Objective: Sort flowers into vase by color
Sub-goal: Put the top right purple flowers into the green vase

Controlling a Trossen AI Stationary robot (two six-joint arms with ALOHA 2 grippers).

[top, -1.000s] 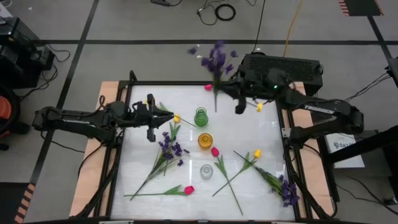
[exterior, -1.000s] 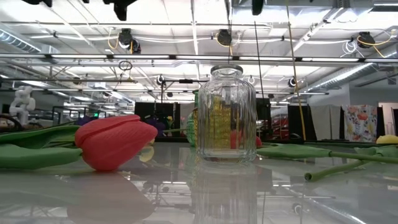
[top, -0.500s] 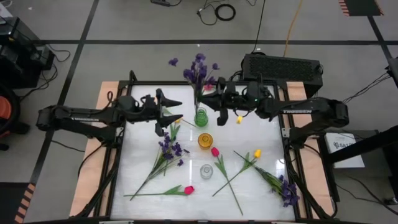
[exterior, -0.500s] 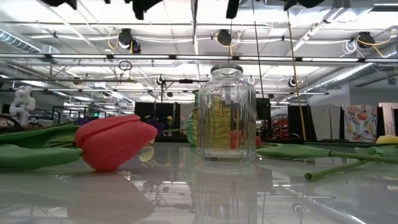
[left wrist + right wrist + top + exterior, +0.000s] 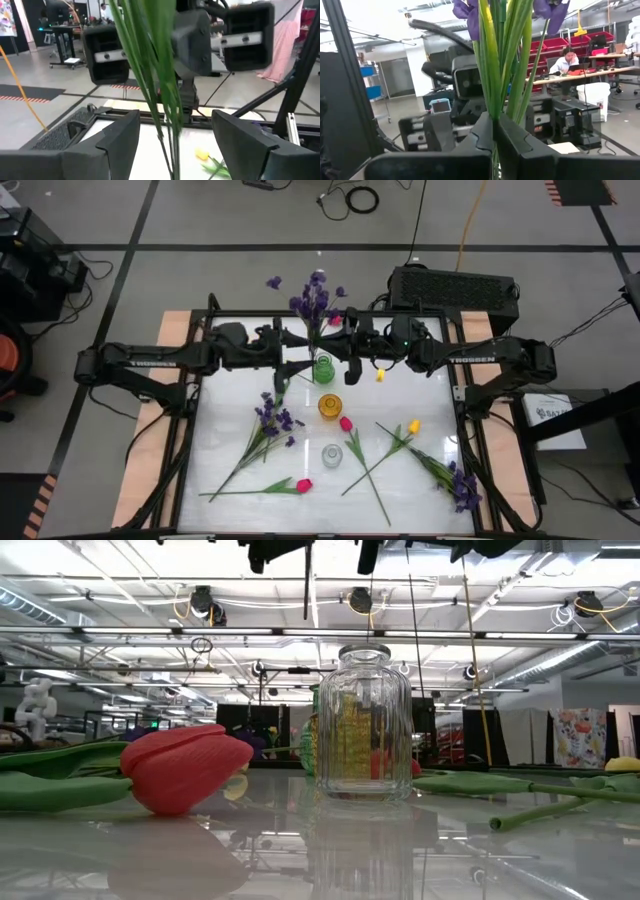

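Note:
My right gripper [image 5: 335, 344] is shut on a bushy purple flower sprig [image 5: 314, 298] and holds it over the far middle of the table. The stems' lower end [image 5: 307, 595] hangs above the green vase [image 5: 323, 368]. My left gripper [image 5: 302, 352] is open beside it. Its two fingers [image 5: 117, 142] stand on either side of the green stems [image 5: 162, 95], apart from them. An amber vase [image 5: 330, 406] and a clear glass vase [image 5: 331, 455] stand in a row nearer the front edge. My right gripper pinches the sprig's bundle of green stems [image 5: 496, 114] between its two fingers, below the purple blossoms. The fingers come in about level from the table's right and lie across the stems. The sprig stands upright, blossoms up, lifted clear of the table and the vase.
Loose flowers lie on the white table: a purple sprig [image 5: 268, 420], a red tulip [image 5: 303, 485], a pink tulip [image 5: 346, 423], a yellow tulip [image 5: 413, 426], another purple sprig [image 5: 460, 485] and a yellow bloom [image 5: 380, 375]. A black frame rail [image 5: 300, 314] edges the table.
My right gripper has carried the purple sprig toward the table's left and down, until it came over the green vase. The sprig stays upright. My left gripper has moved toward the table's right, and its fingers now flank the stems.

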